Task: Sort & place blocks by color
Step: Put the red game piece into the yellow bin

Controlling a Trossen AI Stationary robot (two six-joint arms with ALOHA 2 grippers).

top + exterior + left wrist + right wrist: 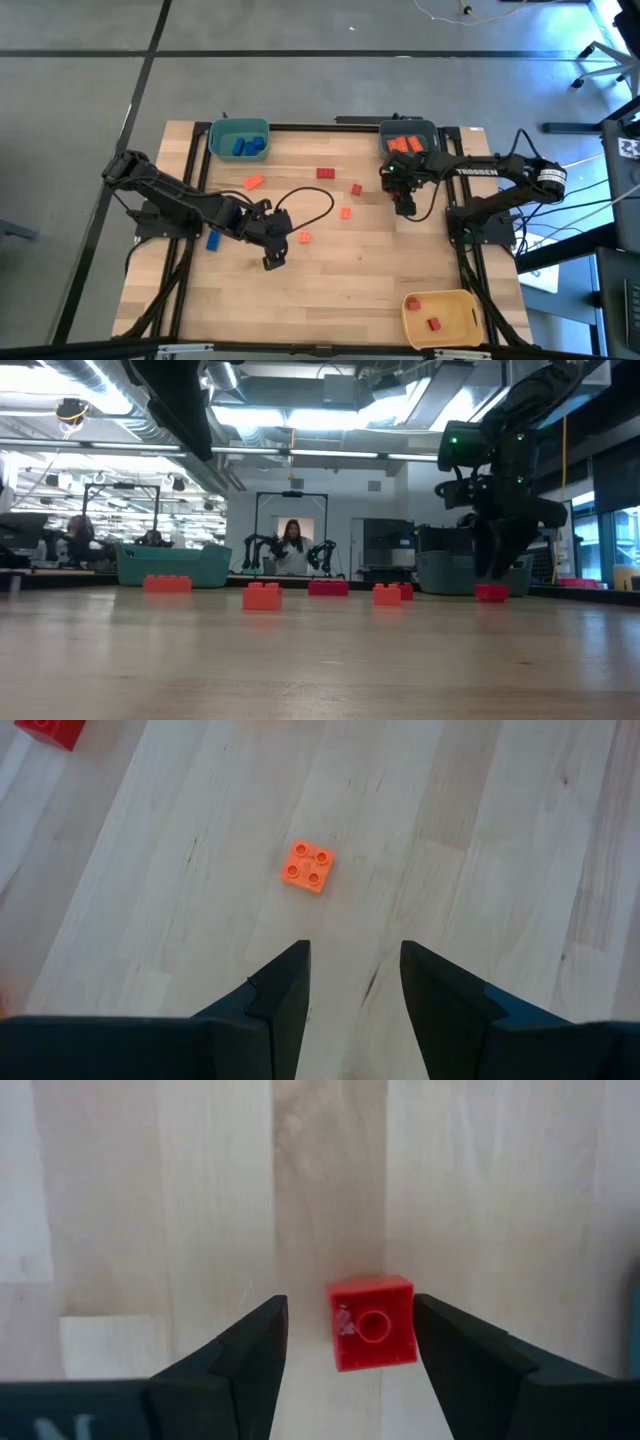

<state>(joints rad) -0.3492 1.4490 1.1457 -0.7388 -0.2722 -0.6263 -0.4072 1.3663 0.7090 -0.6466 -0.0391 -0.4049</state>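
Red block sits between the right gripper's parted fingers on the wooden table.

We see the small red block, its round hollow facing up, beside one finger; the right gripper points down, near the grey-blue bin, holding nothing.

An orange square block lies on the wooden table beyond the parted fingers.

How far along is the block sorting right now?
Partly done: blue blocks in the teal bin, orange in the grey-blue bin, red in the yellow bin. The right gripper is open around a red block; the left gripper is open above an orange block. Several remain.
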